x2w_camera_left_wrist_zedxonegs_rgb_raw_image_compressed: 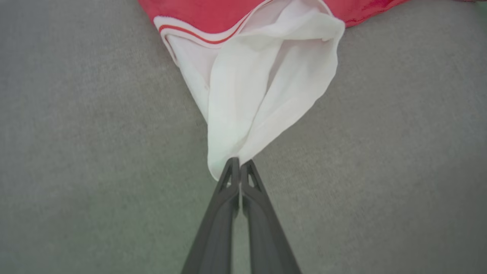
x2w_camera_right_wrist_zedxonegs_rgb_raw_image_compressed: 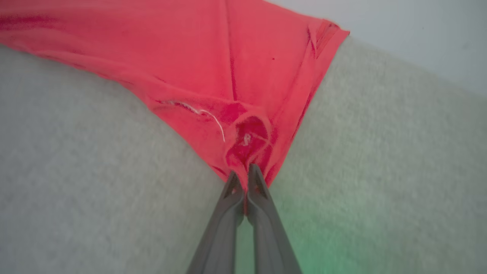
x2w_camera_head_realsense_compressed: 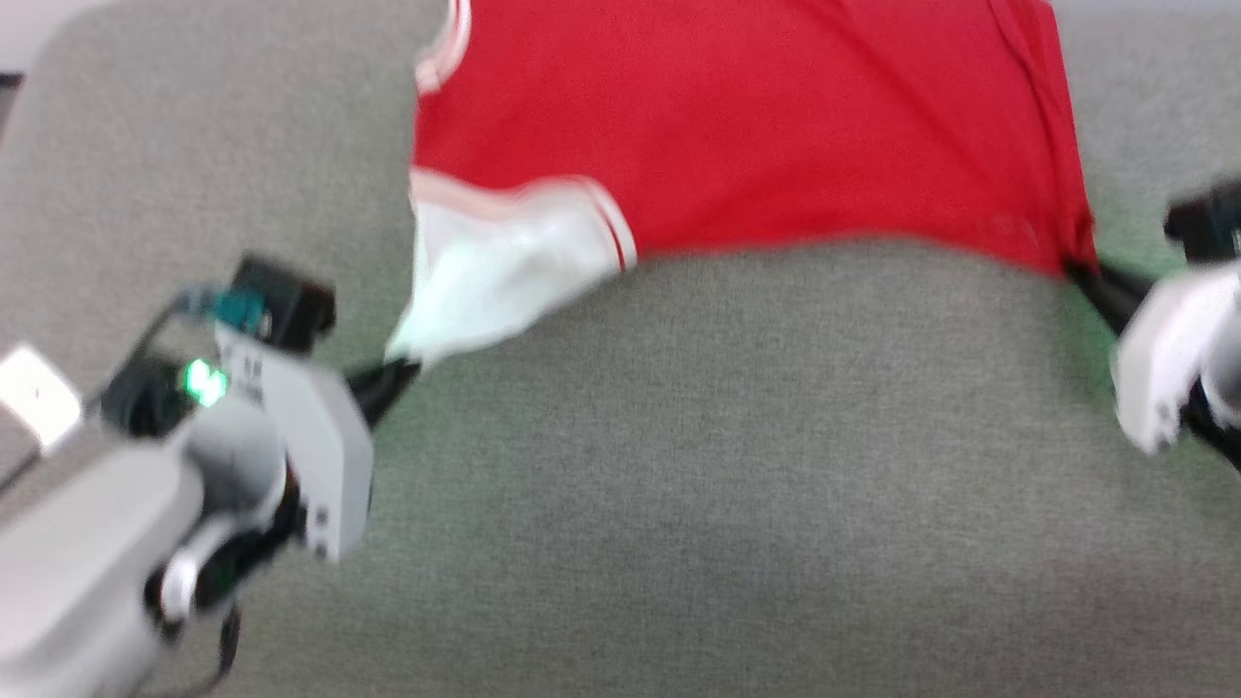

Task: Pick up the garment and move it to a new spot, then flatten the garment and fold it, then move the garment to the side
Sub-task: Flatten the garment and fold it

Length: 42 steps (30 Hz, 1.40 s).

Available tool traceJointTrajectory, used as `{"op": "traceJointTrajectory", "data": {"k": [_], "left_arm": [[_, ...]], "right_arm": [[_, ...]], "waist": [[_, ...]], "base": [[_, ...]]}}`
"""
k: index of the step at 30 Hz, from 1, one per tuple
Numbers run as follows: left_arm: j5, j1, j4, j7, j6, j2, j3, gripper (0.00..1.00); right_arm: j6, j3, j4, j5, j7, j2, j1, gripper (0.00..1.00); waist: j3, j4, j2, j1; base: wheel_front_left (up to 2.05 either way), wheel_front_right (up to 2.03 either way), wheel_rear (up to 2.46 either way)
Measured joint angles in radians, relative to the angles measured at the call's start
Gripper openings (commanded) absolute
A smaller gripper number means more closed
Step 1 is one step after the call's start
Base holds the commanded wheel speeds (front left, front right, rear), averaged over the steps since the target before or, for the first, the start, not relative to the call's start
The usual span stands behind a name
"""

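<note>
The garment (x2w_camera_head_realsense_compressed: 756,126) is a red jersey spread across the far part of a grey fabric surface, its plain red side up; no lettering shows. A white sleeve (x2w_camera_head_realsense_compressed: 485,271) with red-white trim hangs toward me at the left. My left gripper (x2w_camera_head_realsense_compressed: 402,368) is shut on the tip of that white sleeve (x2w_camera_left_wrist_zedxonegs_rgb_raw_image_compressed: 262,87), fingers pinching the cloth in the left wrist view (x2w_camera_left_wrist_zedxonegs_rgb_raw_image_compressed: 240,163). My right gripper (x2w_camera_head_realsense_compressed: 1076,271) is shut on the red lower corner of the garment (x2w_camera_right_wrist_zedxonegs_rgb_raw_image_compressed: 243,114), which bunches at the fingertips in the right wrist view (x2w_camera_right_wrist_zedxonegs_rgb_raw_image_compressed: 243,169).
The grey fabric surface (x2w_camera_head_realsense_compressed: 679,485) stretches wide in front of the garment. A pale wall or floor (x2w_camera_right_wrist_zedxonegs_rgb_raw_image_compressed: 418,42) lies beyond its far edge. The head view is blurred by motion.
</note>
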Motion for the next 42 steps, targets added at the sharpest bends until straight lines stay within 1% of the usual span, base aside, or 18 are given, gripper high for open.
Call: {"op": "traceJointTrajectory", "data": {"k": [3, 6, 9, 13, 16, 19, 21, 24, 27, 30, 31, 33, 35, 37, 38, 42], "left_arm": [[-0.029, 0.122, -0.128, -0.003, 0.093, 0.077, -0.003, 0.0], [-0.063, 0.245, -0.225, -0.003, 0.178, 0.139, -0.017, 0.0], [-0.103, 0.35, -0.308, 0.003, 0.247, 0.182, -0.038, 0.0], [-0.16, 0.453, -0.395, 0.009, 0.336, 0.225, -0.053, 0.0], [-0.201, 0.516, -0.445, 0.013, 0.384, 0.237, -0.066, 0.0], [-0.233, 0.564, -0.477, 0.015, 0.422, 0.249, -0.073, 0.0], [-0.247, 0.587, -0.497, 0.014, 0.439, 0.252, -0.077, 0.0], [-0.239, 0.586, -0.52, 0.0, 0.457, 0.274, -0.063, 0.0], [-0.201, 0.547, -0.549, -0.006, 0.46, 0.312, -0.038, 0.0], [-0.144, 0.47, -0.563, 0.015, 0.449, 0.36, -0.009, 0.0], [-0.126, 0.44, -0.564, 0.028, 0.438, 0.374, 0.002, 0.0], [-0.092, 0.37, -0.56, 0.049, 0.404, 0.383, 0.025, 0.0], [-0.049, 0.291, -0.536, 0.083, 0.358, 0.387, 0.043, 0.0], [-0.019, 0.219, -0.497, 0.119, 0.312, 0.377, 0.055, 0.0], [-0.004, 0.18, -0.473, 0.135, 0.286, 0.36, 0.058, 0.0], [0.04, 0.043, -0.347, 0.198, 0.186, 0.261, 0.053, 0.0]], "right_arm": [[0.0, 0.035, -0.105, 0.06, 0.037, -0.096, 0.113, 0.0], [0.0, 0.045, -0.183, 0.106, 0.064, -0.172, 0.213, 0.0], [0.0, 0.041, -0.242, 0.147, 0.078, -0.23, 0.312, 0.0], [0.0, 0.021, -0.298, 0.199, 0.092, -0.283, 0.432, 0.0], [0.0, -0.011, -0.339, 0.235, 0.105, -0.309, 0.515, 0.0], [0.0, -0.044, -0.375, 0.256, 0.123, -0.323, 0.581, 0.0], [0.0, -0.065, -0.396, 0.261, 0.136, -0.33, 0.619, 0.0], [0.0, -0.106, -0.428, 0.265, 0.156, -0.331, 0.66, 0.0], [0.0, -0.153, -0.455, 0.258, 0.173, -0.324, 0.689, 0.0], [0.0, -0.198, -0.48, 0.223, 0.192, -0.308, 0.695, 0.0], [0.0, -0.215, -0.487, 0.206, 0.196, -0.3, 0.694, 0.0], [0.0, -0.255, -0.5, 0.178, 0.211, -0.269, 0.678, 0.0], [0.0, -0.299, -0.506, 0.138, 0.225, -0.24, 0.635, 0.0], [0.0, -0.336, -0.502, 0.09, 0.242, -0.21, 0.58, 0.0], [0.0, -0.353, -0.496, 0.069, 0.252, -0.187, 0.554, 0.0], [0.0, -0.374, -0.451, -0.004, 0.304, -0.109, 0.46, 0.0]], "waist": [[-0.043, -0.002, 0.0, 0.0], [-0.079, -0.005, 0.0, 0.0], [-0.109, -0.007, 0.0, 0.0], [-0.135, -0.006, 0.0, 0.0], [-0.142, -0.001, 0.0, 0.0], [-0.141, -0.003, 0.0, 0.0], [-0.137, -0.005, 0.0, 0.0], [-0.13, -0.01, 0.0, 0.0], [-0.125, -0.017, 0.0, 0.0], [-0.122, -0.027, 0.0, 0.0], [-0.121, -0.031, 0.0, 0.0], [-0.117, -0.04, 0.0, 0.0], [-0.112, -0.049, 0.0, 0.0], [-0.105, -0.058, 0.0, 0.0], [-0.101, -0.062, 0.0, 0.0], [-0.084, -0.076, 0.0, -0.0001]], "base": [[0.0, 0.0, 0.0], [0.0, 0.0, 0.0], [0.0, 0.0, 0.0], [0.0, 0.0, 0.0], [0.0, 0.0, 0.0], [0.0, 0.0, 0.0], [0.0, 0.0, 0.0], [0.0, 0.0, 0.0], [0.0, 0.0, 0.0], [0.0, 0.0, 0.0], [0.0, 0.0, 0.0], [0.0, 0.0, 0.0], [0.0, 0.0, 0.0], [0.0, 0.0, 0.0], [0.0, 0.0, 0.0], [0.0, 0.0, 0.0]]}}
